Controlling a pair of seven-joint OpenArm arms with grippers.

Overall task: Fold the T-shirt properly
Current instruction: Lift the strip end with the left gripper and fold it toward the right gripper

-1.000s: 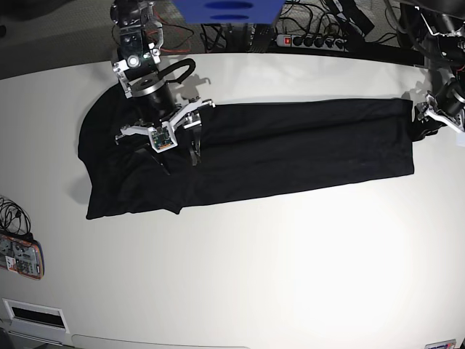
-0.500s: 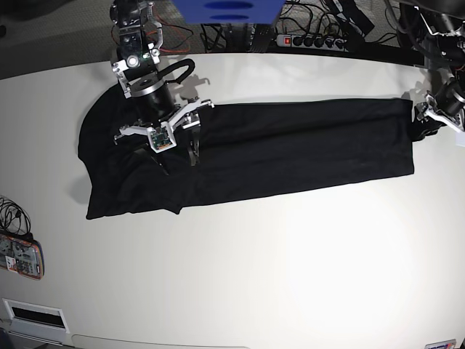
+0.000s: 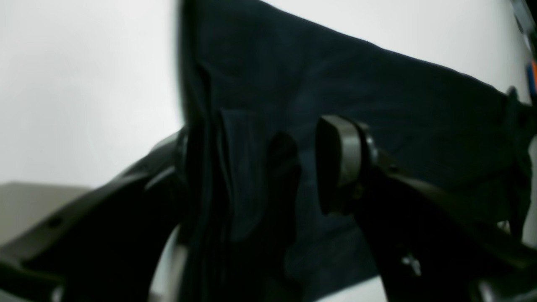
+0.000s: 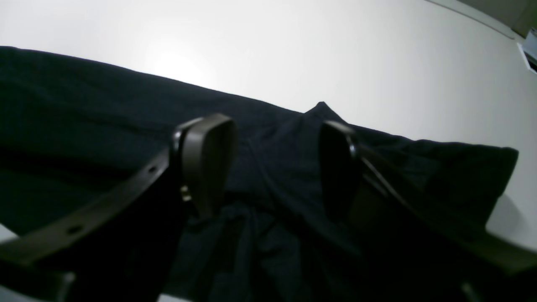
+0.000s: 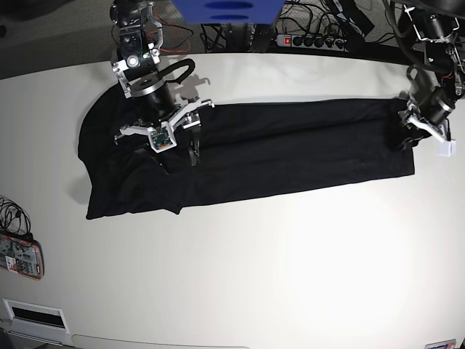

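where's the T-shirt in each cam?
Base: T-shirt, long black band across the table's upper half.
Left wrist: T-shirt fills the centre, between the left hand's fingers.
Right wrist: T-shirt spans the frame.
Shared landmark: white table.

left claw (image 3: 268, 167) close-up is blurred; t-shirt (image 3: 335, 84) partly hides one finger.
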